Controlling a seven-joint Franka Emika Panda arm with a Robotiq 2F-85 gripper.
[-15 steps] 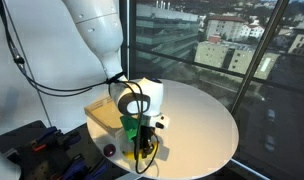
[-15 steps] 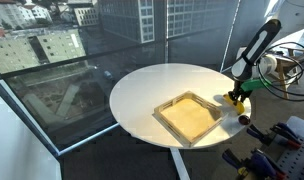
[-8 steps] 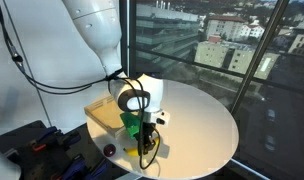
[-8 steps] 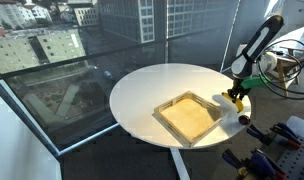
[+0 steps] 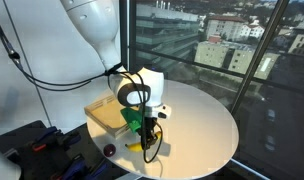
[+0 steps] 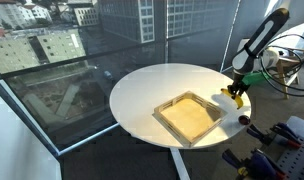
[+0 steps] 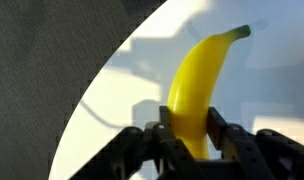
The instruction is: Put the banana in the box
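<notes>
Wrist view showed the gripper [image 7: 190, 122] clamped on the banana [image 7: 199, 80] — both dark fingers [image 7: 157, 140] pressed against the lower part of the yellow fruit, whose stem end pointed away from the hand over the white table [image 7: 112, 110]. A shadow of the fruit and the fingers lay on the tabletop just beside the hand.

Against the frames of a second before, the hand had risen a little: in an exterior view the gripper [image 5: 147, 145] and its white wrist housing sat slightly higher, and the banana [image 5: 149, 149] went up with it, held near the table's edge. The box had not moved.

The arm came down from above, its big white link high in frame, the wrist bent so that the fingers pointed down at the table [image 5: 207, 120].

The wrist camera gave the grip itself but no box. In an exterior view the box [image 5: 102, 112] was half hidden behind the hand, with a small dark red object [image 5: 109, 150] just off to the hand's side. In an exterior view the whole box [image 6: 189, 117] lay open to see — near the gripper [image 6: 235, 96] yet apart from it, the banana [image 6: 232, 98] outside its walls. Beyond the table [image 6: 152, 85], windows looked onto city buildings [image 6: 52, 45].
</notes>
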